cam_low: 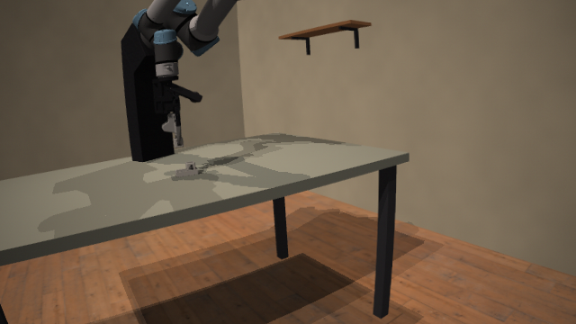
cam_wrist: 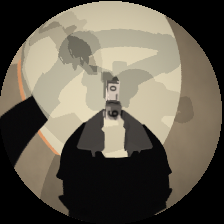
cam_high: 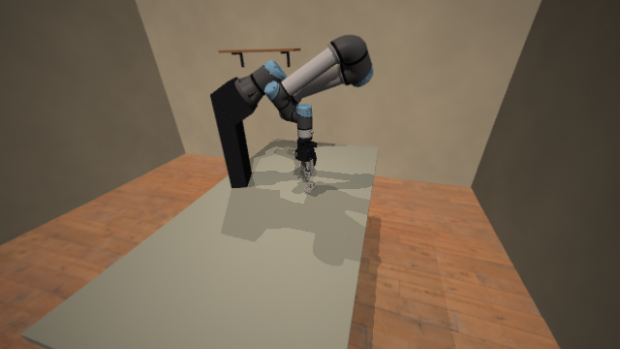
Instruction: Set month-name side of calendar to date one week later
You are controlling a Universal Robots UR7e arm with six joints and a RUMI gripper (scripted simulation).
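Observation:
The small grey calendar tray (cam_high: 308,188) stands on the table near the arm's base; it also shows in the exterior view (cam_low: 189,170). In the wrist view the tray with one cube in it (cam_wrist: 112,90) lies just beyond the fingertips, and its markings are too small to read. My gripper (cam_wrist: 112,110) is shut on the other white digit cube (cam_wrist: 113,112), whose visible face bears a dark digit like a 6 or a 9. The gripper (cam_high: 306,172) points down and hangs a little above the tray, also seen in the exterior view (cam_low: 178,136).
The black arm pedestal (cam_high: 233,138) stands at the table's far left edge, close to the tray. A wooden shelf (cam_low: 325,30) hangs on the back wall. The table's right edge (cam_high: 369,194) is near the tray.

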